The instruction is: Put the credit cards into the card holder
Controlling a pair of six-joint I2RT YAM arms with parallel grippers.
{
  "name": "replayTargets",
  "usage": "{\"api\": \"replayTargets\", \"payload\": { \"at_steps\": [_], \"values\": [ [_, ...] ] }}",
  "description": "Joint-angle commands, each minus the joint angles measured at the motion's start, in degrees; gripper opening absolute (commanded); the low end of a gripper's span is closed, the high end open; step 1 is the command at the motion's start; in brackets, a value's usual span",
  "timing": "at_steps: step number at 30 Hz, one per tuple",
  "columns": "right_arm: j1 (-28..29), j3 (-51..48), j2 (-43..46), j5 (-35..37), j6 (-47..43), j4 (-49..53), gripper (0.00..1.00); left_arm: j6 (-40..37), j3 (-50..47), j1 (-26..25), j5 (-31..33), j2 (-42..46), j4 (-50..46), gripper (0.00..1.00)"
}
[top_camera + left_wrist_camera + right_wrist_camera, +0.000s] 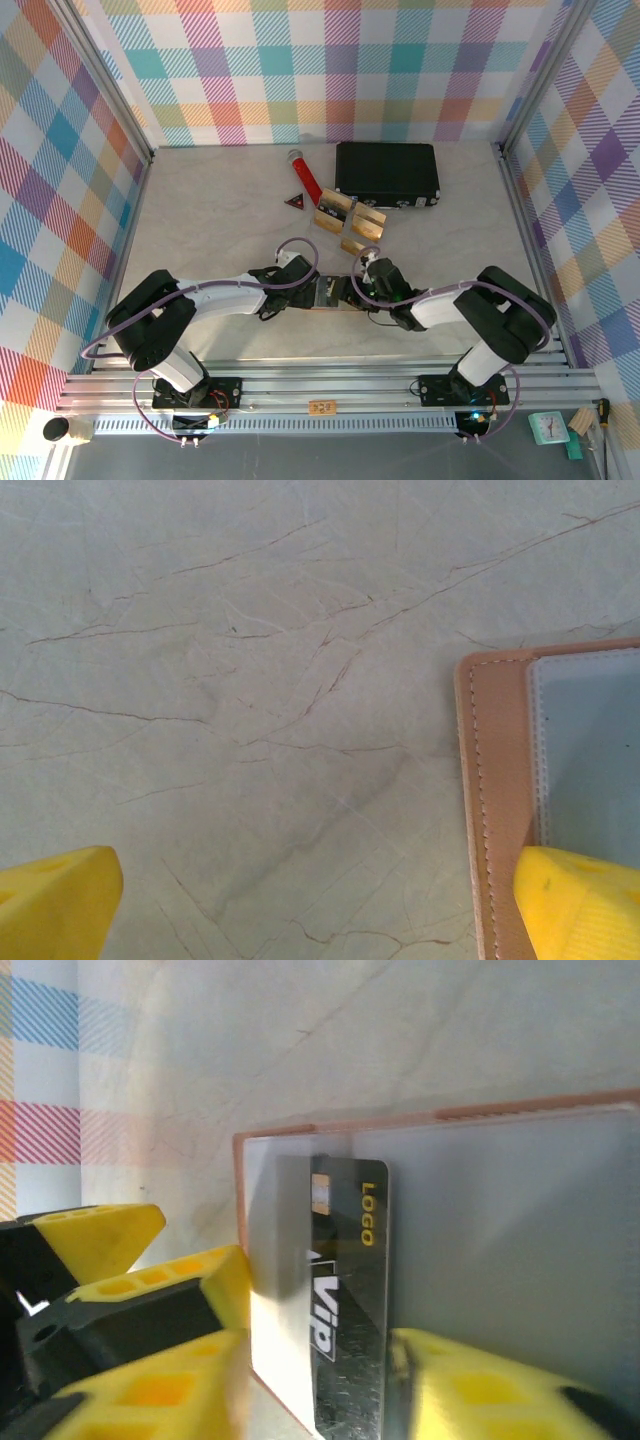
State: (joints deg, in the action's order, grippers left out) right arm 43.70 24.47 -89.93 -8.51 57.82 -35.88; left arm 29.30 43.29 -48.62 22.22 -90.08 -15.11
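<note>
Right gripper [320,1330], jaws seemingly released, flanked a dark glossy rectangular credit card [350,1280] tucked into the reddish-brown leather card holder [420,1120]; left gripper [315,890] gaped empty over its corner.

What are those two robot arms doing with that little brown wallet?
They are putting cards into it. The right tool stands open around a shiny dark plastic card that looks partly tucked into the flat reddish-brown leather card holder. The left tool is wide open on the holder's other side, with one yellow fingertip over its edge. Small gold-tan card stands sit farther back on the pale table.
</note>
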Motion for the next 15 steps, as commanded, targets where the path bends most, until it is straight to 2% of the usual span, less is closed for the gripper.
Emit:
{"api": "replayTargets", "payload": {
  "at_steps": [1, 6, 9, 13, 15],
  "values": [
    [0.2, 1.8, 2.4, 0.9, -3.4, 10.1, 0.56, 1.2, 0.5, 0.5, 1.6, 1.8, -4.0, 1.0],
    [0.2, 5.9, 6.0, 1.7, -7.3, 20.1, 0.7, 1.4, 0.0, 2.9, 1.3, 4.3, -5.1, 1.0],
    [0.2, 8.6, 7.5, 2.3, -9.9, 25.4, 0.72, 1.3, -0.7, 3.9, 1.6, 5.5, -5.7, 1.0],
    [0.2, 12.3, 8.3, 4.2, -13.4, 33.2, 0.7, 1.3, -0.6, 4.4, 2.3, 5.5, -7.5, 1.0],
    [0.2, 15.0, 7.7, 5.5, -15.8, 38.2, 0.59, 1.3, -0.4, 4.4, 2.6, 5.1, -8.3, 1.0]
  ]
}}
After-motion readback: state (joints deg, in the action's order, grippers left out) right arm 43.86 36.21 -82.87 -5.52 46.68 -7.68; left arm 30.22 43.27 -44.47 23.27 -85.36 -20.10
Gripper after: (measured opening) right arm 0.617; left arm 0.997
